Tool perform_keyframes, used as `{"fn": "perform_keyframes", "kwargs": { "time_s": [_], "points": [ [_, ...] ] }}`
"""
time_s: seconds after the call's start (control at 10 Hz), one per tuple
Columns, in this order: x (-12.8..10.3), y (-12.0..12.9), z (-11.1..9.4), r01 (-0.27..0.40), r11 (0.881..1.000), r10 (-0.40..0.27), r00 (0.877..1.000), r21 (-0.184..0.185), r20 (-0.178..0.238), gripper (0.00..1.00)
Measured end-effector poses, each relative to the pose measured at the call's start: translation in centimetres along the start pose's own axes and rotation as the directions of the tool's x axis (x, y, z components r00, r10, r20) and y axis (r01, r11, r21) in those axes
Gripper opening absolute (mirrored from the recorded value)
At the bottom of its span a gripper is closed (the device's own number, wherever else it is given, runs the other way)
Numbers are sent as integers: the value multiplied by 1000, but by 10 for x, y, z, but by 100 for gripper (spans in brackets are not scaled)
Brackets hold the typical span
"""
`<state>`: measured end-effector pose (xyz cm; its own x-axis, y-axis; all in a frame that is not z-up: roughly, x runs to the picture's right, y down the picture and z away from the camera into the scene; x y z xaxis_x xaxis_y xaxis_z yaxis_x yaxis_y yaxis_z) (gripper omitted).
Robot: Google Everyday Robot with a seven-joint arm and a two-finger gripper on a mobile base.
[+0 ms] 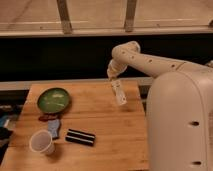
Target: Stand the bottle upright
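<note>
On the wooden table [105, 125], a white paper cup [41, 142] and a black striped bar [80, 137] are seen nearest, with a round green plate [53, 99] beyond. Farther right, the slim white plastic bottle [119, 94] is tilted, its upper end met by the gripper [114, 79] just above. It is gripped.

A round green plate [53, 99] sits on a pale wooden table [105, 125]. Well to the right of the plate, a small slim white plastic bottle [119, 93] is tilted, its upper end meeting the white arm's gripper [114, 80], which is slightly farther back than the plate. Just nearer than the plate lies a small blue object [54, 127]. Nearer still is a white paper cup [42, 142], and to the plate's near right a black rectangular packet with pale stripes [80, 137].
</note>
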<state>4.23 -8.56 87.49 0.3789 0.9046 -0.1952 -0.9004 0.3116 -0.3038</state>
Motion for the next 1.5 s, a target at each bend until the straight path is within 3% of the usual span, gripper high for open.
{"fn": "perform_keyframes", "kwargs": {
  "time_s": [0.7, 1.1, 1.5],
  "points": [
    [-35, -4, 14, 34, 999, -34, 998, -16, 43, 0],
    [-54, -15, 16, 33, 998, -27, 992, -45, 122, 0],
    [-52, -22, 13, 16, 996, 2, 977, -83, 214, 0]
  ]
}}
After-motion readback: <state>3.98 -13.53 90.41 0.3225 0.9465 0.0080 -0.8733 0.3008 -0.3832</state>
